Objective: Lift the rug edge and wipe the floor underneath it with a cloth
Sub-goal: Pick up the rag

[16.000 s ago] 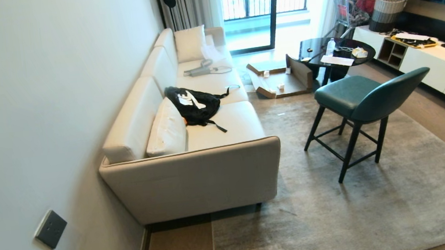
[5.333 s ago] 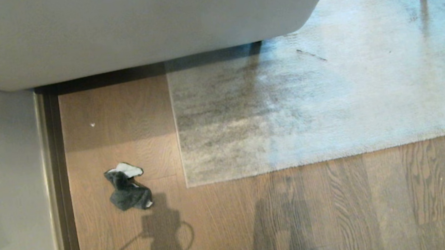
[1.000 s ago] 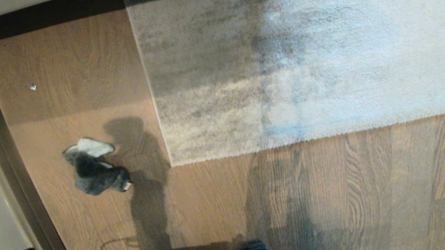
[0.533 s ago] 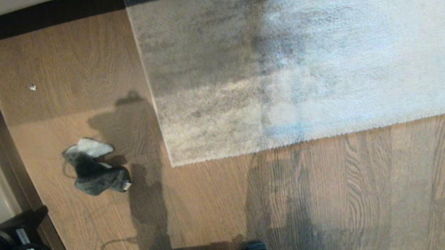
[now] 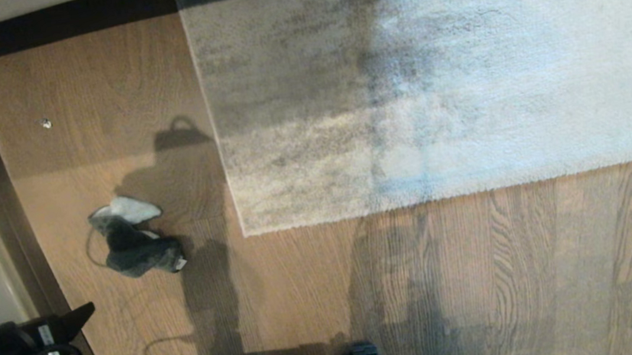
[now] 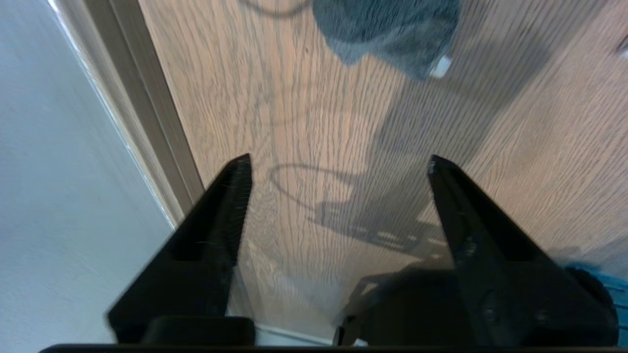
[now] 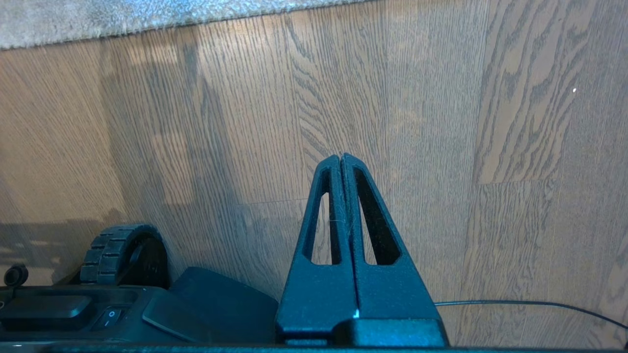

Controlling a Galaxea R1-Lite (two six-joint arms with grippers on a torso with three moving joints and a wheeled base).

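On the floor (image 5: 126, 133) beside the skirting strip (image 5: 2, 195), one cloth (image 5: 134, 240) lies crumpled, apart from the rug edge (image 5: 229, 175), whose square corner only the head view shows. The left wrist view shows the left claw (image 6: 338, 164) spread wide and empty, short of the cloth (image 6: 387, 29). Only the right wrist view shows the right claw (image 7: 341, 158) pressed closed, holding nothing, by a wheel (image 7: 122, 255).

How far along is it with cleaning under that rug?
Barely begun. Done: nothing; the rug edge lies flat on the floor. In hand: the left tool, open, points toward the cloth. Left: grabbing it, lifting, wiping. The right tool sits shut.
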